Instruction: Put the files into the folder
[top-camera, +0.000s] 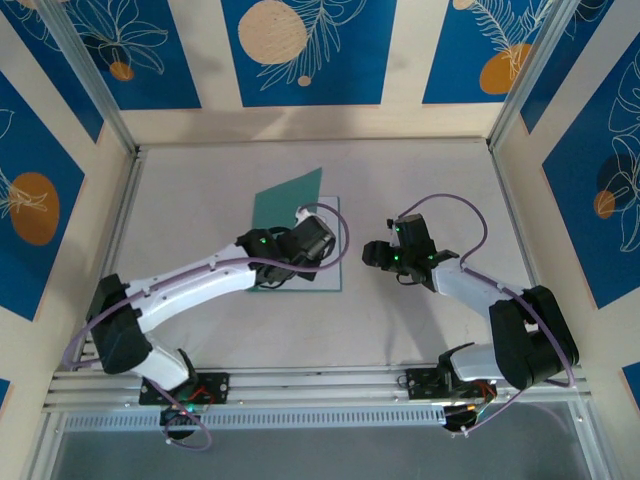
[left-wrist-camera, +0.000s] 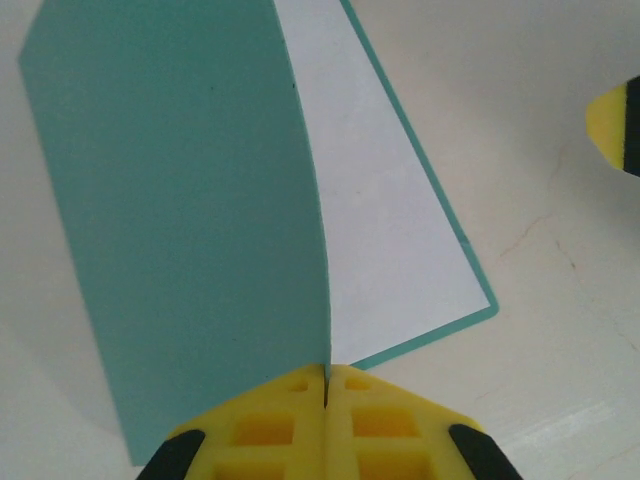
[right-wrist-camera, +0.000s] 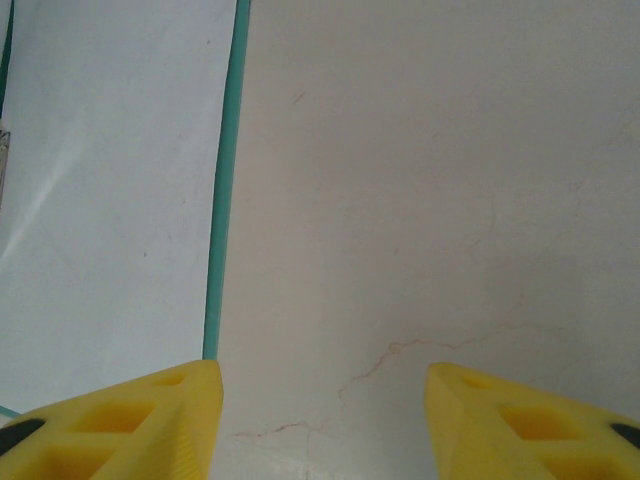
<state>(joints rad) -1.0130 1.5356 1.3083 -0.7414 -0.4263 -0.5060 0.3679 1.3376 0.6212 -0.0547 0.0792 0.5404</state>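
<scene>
The folder (left-wrist-camera: 180, 200) lay centrally, its light, bendy cover raised, the near edge pinched in the left gripper (left-wrist-camera: 327, 385), a sound hold, I judged. Files (left-wrist-camera: 390, 230) lay flat inside; the right gripper (right-wrist-camera: 320, 378) gaped just right.

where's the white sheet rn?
Left wrist view: the white sheet lies flat on the folder's lower leaf, right of the raised green cover that the left gripper pinches.

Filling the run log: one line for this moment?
left gripper: shut on folder cover edge, cover lifted | right gripper: open, over table beside folder | files: lying on bottom leaf
</scene>
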